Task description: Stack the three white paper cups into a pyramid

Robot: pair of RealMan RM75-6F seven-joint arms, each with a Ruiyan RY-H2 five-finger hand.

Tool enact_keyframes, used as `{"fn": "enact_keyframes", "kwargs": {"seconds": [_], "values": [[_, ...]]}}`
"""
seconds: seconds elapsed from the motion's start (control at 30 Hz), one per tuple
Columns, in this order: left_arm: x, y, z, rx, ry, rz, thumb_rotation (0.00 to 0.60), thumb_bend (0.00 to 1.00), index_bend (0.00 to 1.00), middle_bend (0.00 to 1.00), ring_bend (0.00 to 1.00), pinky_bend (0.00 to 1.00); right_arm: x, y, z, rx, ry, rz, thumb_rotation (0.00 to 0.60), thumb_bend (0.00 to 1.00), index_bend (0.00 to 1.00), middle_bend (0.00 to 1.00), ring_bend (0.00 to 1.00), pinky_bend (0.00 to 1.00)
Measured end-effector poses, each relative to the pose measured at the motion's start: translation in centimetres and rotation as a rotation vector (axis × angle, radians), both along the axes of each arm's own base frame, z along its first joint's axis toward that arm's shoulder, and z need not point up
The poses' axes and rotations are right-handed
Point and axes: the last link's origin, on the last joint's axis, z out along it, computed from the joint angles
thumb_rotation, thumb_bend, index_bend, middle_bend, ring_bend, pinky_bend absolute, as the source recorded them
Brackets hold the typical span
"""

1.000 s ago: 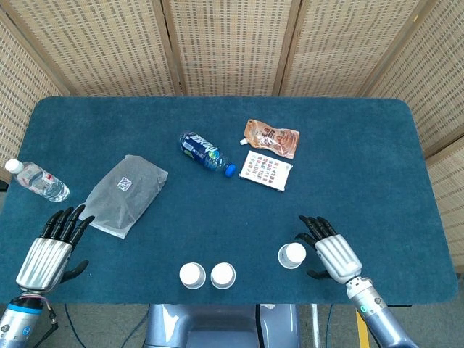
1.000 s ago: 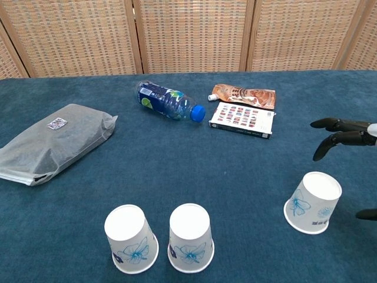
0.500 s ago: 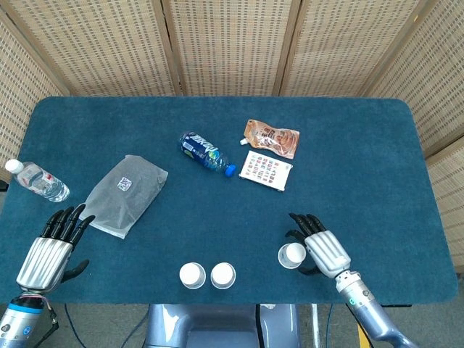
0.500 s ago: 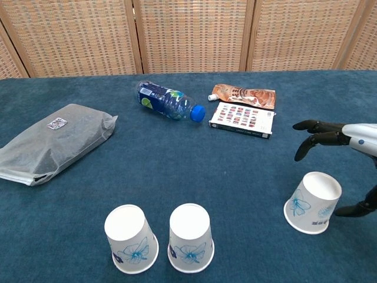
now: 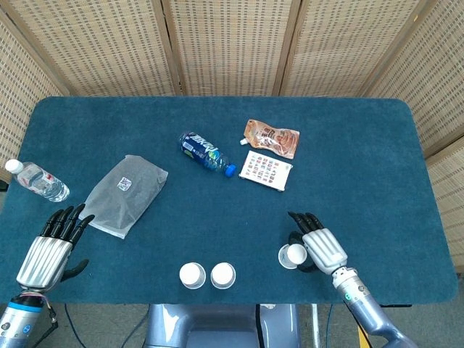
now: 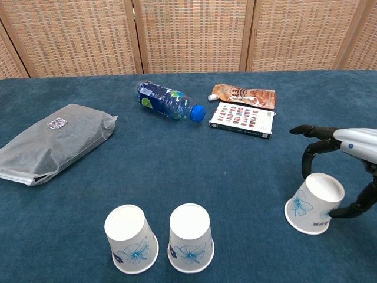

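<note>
My right hand (image 6: 347,171) curls around the lone right cup (image 6: 314,203), fingers close beside its wall, not clearly clamped. Squeezing too hard could crumple or tip it. The two other cups (image 6: 158,238) stand together, left, well apart.

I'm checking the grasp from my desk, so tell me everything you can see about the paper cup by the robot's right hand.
The right-hand paper cup is white with a blue butterfly print and looks like thin paper. It stands upside down on the blue tablecloth, tilted a little, apart from the other two cups. The right hand curls around it, fingers behind and thumb at the front; whether they touch the cup is unclear.
</note>
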Motion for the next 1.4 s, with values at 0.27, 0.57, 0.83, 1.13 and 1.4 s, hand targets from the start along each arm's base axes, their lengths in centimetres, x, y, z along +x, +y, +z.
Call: {"fn": "enact_keyframes", "kwargs": {"seconds": [0.27,0.57,0.83,1.13,1.4], "values": [[0.0,0.1,-0.1,-0.005,-0.001,0.002,0.600,0.23,0.12,0.00,0.00,0.07,0.0,-0.4,0.3,-0.007,-0.002,0.000,0.600,0.14,0.53,0.02,0.00,0.10],[-0.2,0.3,-0.1,-0.004,0.001,0.008,0.600,0.23,0.12,0.00,0.00,0.07,1.0,-1.2,1.6,-0.019,-0.014,0.029,0.600,0.14,0.54,0.02,0.00,0.10],[-0.4,0.7,0.1,0.011,-0.002,0.026,0.600,0.23,0.12,0.00,0.00,0.07,5.6,-3.1,2.8,-0.003,-0.019,0.148,0.600,0.14,0.54,0.03,0.00,0.11],[-0.6,0.8,0.6,0.025,-0.017,0.032,0.600,0.23,0.12,0.00,0.00,0.07,10.2,-3.3,1.8,0.074,-0.061,0.228,0.600,0.14,0.55,0.03,0.00,0.11],[-0.9,0.7,1.0,0.027,-0.024,0.039,0.600,0.23,0.12,0.00,0.00,0.07,12.6,-2.5,0.9,0.106,-0.074,0.274,0.600,0.14,0.55,0.03,0.00,0.11]]}}
